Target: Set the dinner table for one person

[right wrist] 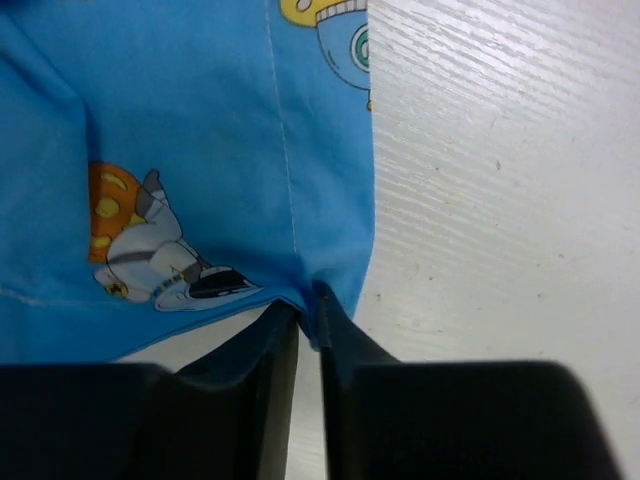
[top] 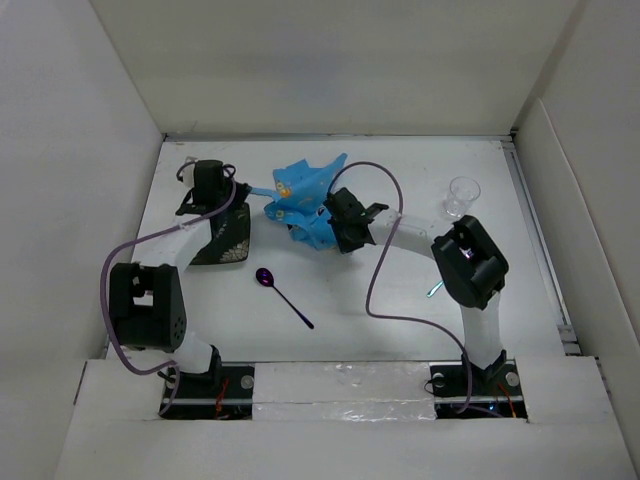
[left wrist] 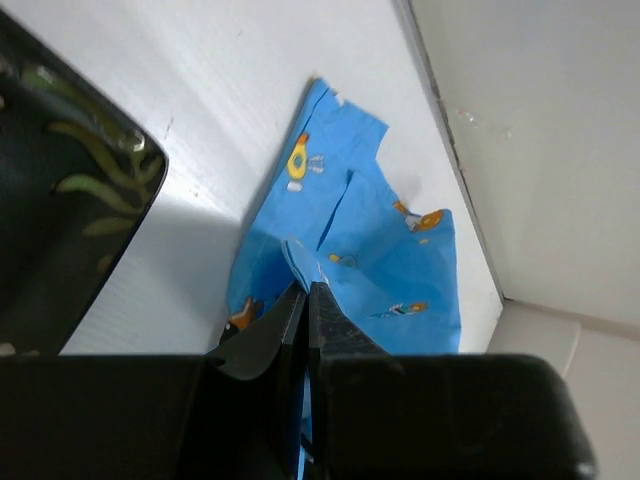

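Lying nearest the arm bases, a purple spoon (top: 283, 292) rests on the white table (top: 330, 340), which spans the floor between white walls. Beyond it, to the left, a dark leaf-patterned plate (top: 228, 240) sits beneath the left arm. Farther back, a blue cloth (top: 305, 195) is bunched near the far middle. The left gripper (left wrist: 306, 290) is closed on its left corner, and the right gripper (right wrist: 310, 310) pinches its right hem. A clear glass (top: 462, 196) stands well apart, far right.
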`<state>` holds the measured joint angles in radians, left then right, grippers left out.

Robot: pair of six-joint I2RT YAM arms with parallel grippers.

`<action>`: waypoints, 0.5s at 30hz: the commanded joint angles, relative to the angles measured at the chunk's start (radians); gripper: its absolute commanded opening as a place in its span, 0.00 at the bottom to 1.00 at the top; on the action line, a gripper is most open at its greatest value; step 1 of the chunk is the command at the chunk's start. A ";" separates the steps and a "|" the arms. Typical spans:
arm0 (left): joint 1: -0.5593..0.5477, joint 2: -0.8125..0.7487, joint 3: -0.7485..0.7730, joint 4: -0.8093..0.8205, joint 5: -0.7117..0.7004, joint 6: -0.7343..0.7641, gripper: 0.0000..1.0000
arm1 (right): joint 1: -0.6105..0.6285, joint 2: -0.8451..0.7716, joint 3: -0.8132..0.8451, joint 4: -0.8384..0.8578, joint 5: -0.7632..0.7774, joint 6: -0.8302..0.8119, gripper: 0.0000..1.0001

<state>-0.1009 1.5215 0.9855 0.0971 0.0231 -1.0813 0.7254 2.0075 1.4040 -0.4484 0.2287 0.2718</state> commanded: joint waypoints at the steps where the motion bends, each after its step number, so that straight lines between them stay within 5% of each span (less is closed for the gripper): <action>1: 0.004 -0.072 0.080 -0.013 -0.074 0.107 0.00 | 0.016 -0.009 0.023 0.027 0.029 -0.007 0.07; 2: 0.004 -0.075 0.096 -0.017 -0.078 0.133 0.00 | 0.026 -0.018 0.018 0.027 0.035 -0.002 0.00; 15: -0.043 -0.159 0.444 -0.094 -0.158 0.333 0.00 | -0.027 -0.542 0.110 -0.170 0.274 0.056 0.00</action>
<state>-0.1303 1.4490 1.3163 -0.0093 -0.1032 -0.8211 0.7094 1.5940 1.4235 -0.5659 0.3836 0.3172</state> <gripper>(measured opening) 0.007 0.013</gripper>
